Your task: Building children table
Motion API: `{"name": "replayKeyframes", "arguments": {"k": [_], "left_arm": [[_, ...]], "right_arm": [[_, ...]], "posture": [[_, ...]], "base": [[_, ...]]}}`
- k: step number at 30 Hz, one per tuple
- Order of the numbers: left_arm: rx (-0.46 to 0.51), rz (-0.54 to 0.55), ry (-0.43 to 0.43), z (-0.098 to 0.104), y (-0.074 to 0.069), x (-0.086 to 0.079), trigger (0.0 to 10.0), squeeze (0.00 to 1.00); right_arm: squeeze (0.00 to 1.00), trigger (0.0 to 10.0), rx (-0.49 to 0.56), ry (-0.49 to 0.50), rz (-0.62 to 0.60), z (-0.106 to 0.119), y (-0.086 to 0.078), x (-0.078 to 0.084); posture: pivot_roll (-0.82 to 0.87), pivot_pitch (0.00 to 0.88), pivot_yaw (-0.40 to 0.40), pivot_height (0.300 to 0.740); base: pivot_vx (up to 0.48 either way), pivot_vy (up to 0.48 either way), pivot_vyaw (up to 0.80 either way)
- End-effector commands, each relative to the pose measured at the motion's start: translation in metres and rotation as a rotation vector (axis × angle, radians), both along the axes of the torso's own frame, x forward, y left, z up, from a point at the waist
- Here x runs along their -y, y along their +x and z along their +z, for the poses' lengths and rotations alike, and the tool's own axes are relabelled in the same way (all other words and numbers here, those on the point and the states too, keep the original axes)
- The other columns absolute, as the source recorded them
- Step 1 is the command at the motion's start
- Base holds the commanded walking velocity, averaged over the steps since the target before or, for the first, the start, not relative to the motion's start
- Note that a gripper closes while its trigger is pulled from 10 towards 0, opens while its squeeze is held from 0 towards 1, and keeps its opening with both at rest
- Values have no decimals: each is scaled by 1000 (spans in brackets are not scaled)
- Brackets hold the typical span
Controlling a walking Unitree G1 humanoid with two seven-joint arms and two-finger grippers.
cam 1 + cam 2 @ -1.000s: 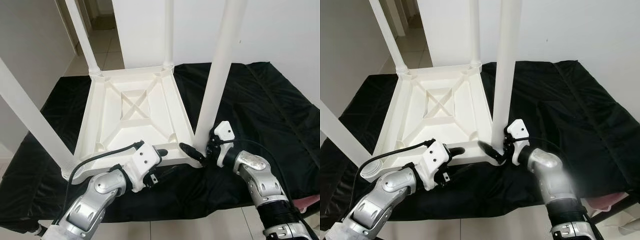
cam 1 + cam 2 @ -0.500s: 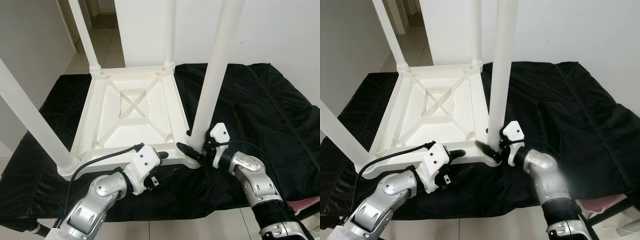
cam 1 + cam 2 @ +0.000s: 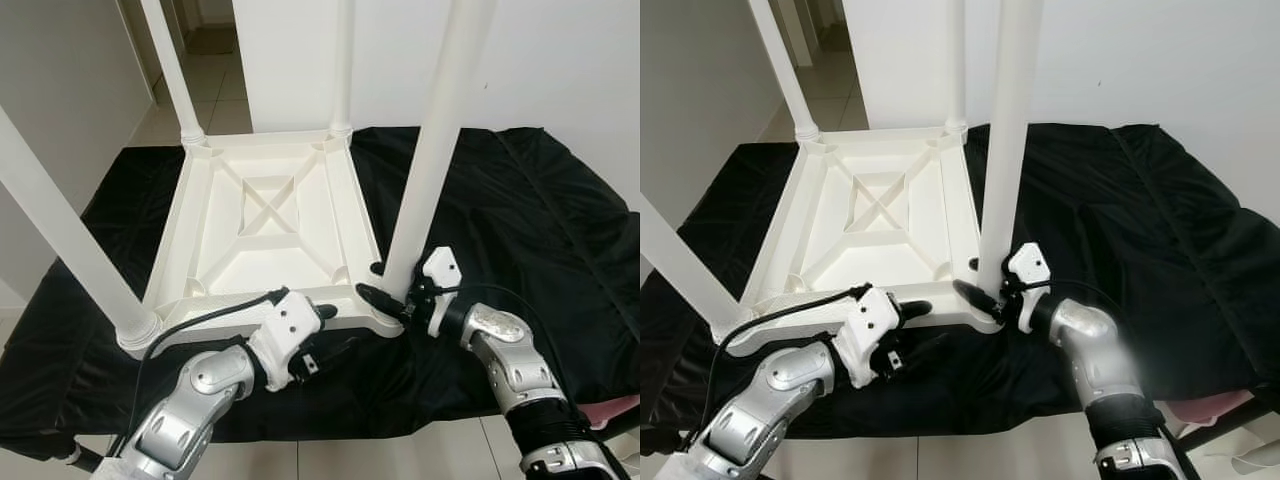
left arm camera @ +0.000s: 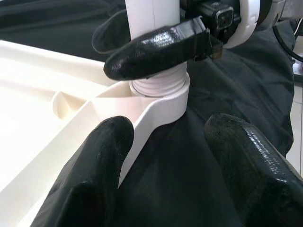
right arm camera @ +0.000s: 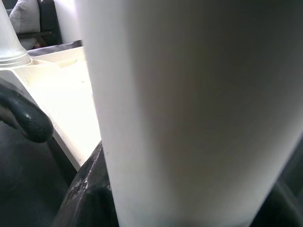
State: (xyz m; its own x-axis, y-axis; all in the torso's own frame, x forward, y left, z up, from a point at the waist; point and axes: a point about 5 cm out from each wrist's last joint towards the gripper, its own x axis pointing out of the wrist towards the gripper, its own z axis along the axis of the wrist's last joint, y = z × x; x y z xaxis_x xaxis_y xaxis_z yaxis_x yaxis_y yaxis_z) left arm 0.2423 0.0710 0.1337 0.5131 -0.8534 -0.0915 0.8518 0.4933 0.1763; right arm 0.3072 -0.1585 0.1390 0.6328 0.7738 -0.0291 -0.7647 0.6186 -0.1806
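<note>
A white children's table [image 3: 265,215] lies upside down on a black cloth, with its legs pointing up. My right gripper [image 3: 385,295] is shut on the base of the near right leg [image 3: 430,160], just above its threaded socket [image 4: 158,87]. One of its fingers [image 4: 156,49] presses on the leg's front, and the same leg [image 5: 189,109] stands between the fingers in the right wrist view. My left gripper [image 3: 330,328] is open at the table's near rim. One of its fingers [image 4: 102,161] rests against the rim, the other [image 4: 246,165] stands apart over the cloth.
The black cloth [image 3: 520,200] covers a low platform with free room to the right of the table. The near left leg [image 3: 60,230] rises close to my left arm. Two far legs [image 3: 170,65] stand at the back. A white wall is behind, tiled floor around.
The view has shifted a little. Both grippers keep their places at the near rim and the near right leg.
</note>
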Motion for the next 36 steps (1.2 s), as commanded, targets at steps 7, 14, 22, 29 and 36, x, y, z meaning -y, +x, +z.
{"name": "replayKeyframes", "arguments": {"k": [7, 14, 22, 29, 36], "left_arm": [[-33, -11, 19, -8, -4, 0, 10000, 0], [-47, 12, 18, -9, -2, -4, 10000, 0], [-43, 9, 22, -9, -2, -6, 10000, 0], [-43, 2, 26, -9, -1, -6, 10000, 0], [-45, 0, 28, -8, 0, -7, 10000, 0]], "right_arm": [[0, 10000, -28, 0, -104, -10, -13, -7], [0, 10000, -38, 33, -231, -18, -23, -8], [0, 10000, -44, 108, -391, -22, -47, -21], [0, 10000, -60, 153, -552, -23, -51, -20], [0, 10000, -51, 239, -764, -17, -46, -26]], "posture": [[-58, 18, 32, 740], [-55, 11, 19, 740], [-75, 20, 37, 740], [-78, 28, 43, 740], [-75, 31, 40, 740]], "base": [[0, 0, 0], [0, 0, 0], [0, 0, 0], [0, 0, 0], [0, 0, 0]]}}
